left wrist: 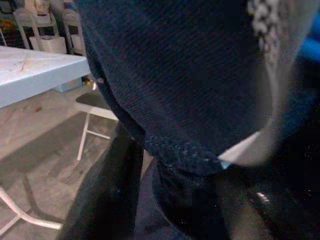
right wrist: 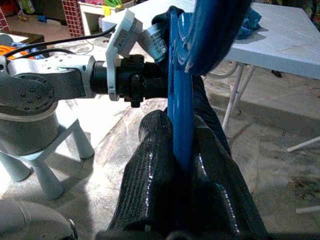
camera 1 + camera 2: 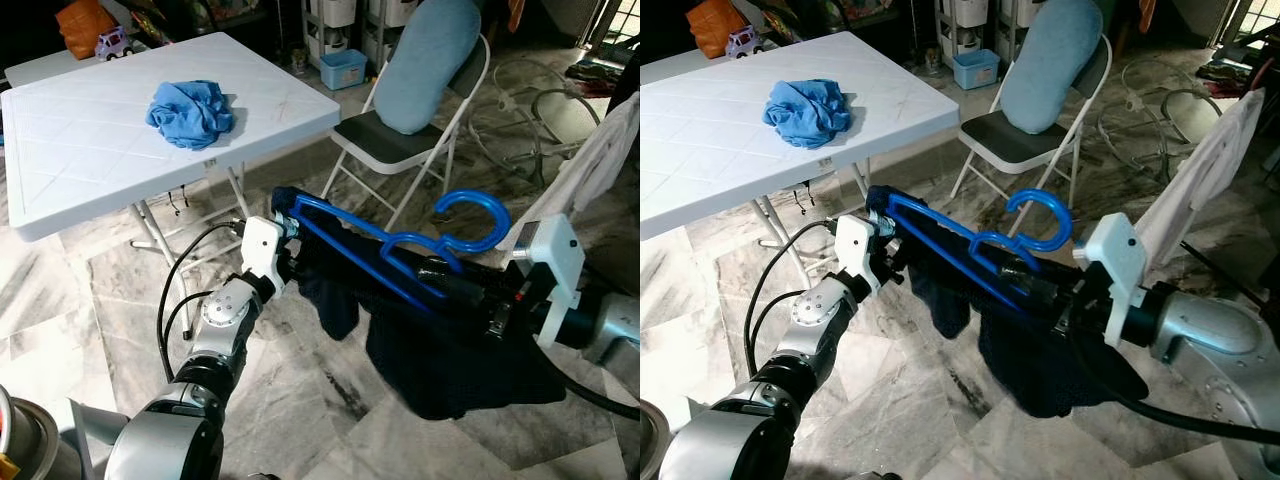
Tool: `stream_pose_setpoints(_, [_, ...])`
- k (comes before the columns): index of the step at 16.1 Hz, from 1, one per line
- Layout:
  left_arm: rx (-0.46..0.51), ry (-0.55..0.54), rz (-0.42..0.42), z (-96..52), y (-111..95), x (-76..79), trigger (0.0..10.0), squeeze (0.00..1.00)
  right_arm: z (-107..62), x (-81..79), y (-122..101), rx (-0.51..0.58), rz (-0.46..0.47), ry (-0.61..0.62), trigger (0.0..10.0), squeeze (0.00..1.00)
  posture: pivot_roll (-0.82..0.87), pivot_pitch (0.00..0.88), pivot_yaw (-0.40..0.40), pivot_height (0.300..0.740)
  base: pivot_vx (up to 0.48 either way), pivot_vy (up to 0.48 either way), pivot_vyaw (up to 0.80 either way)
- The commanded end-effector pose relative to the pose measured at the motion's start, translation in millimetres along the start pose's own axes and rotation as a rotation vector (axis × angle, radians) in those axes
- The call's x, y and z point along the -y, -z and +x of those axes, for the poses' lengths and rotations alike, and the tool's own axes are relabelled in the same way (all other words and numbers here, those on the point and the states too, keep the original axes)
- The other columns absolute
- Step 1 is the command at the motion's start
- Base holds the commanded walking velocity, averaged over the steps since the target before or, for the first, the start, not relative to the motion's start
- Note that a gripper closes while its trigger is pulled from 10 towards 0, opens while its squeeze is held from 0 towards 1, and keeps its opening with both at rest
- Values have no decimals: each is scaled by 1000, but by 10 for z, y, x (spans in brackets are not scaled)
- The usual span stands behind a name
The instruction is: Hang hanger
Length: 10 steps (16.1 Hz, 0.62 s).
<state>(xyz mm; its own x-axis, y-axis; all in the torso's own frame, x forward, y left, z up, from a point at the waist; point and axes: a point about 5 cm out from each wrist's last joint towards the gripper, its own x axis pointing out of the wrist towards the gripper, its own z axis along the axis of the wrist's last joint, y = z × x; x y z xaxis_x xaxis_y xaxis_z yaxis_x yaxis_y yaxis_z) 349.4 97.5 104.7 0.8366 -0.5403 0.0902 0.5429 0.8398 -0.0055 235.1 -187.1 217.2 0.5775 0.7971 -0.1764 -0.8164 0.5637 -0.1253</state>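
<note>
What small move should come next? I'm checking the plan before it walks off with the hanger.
Probably work the garment over the hanger's bare left end. The blue hanger is only partly in the dark garment; the right gripper is shut on its bar, the left gripper holds the garment by the far end, and its hook hangs free.

The hanger (image 3: 400,243) is held in the air between the two arms, above the floor (image 3: 90,300), with its hook (image 3: 478,218) turned upward at the right side. The left gripper (image 3: 292,232) is placed at the left end of the hanger, and the right gripper (image 2: 182,165) is closed on the bar near the hook. A garment (image 3: 450,350) is only partly on the hanger and hangs below it. The counter (image 3: 90,150) is found to the left and behind, and a crumpled cloth (image 3: 190,112) lies on it. A folding chair (image 3: 400,140) is seen behind the hanger, to the right of the counter, and a cushion (image 3: 430,60) leans against its back.
</note>
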Motion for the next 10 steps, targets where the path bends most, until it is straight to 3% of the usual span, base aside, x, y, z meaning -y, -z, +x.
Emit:
stream_pose_setpoints(1, [5,-33,1,-12,-39,-96,0,0,-26,-30,-99,22,-34,-27,10000,0,-228,47,68,740,0,0,0])
stream_pose_setpoints(10, [-7,-98,-16,-40,-21,-170,0,0,-31,-47,25,-25,-3,-50,10000,0,-223,46,56,740,0,0,0])
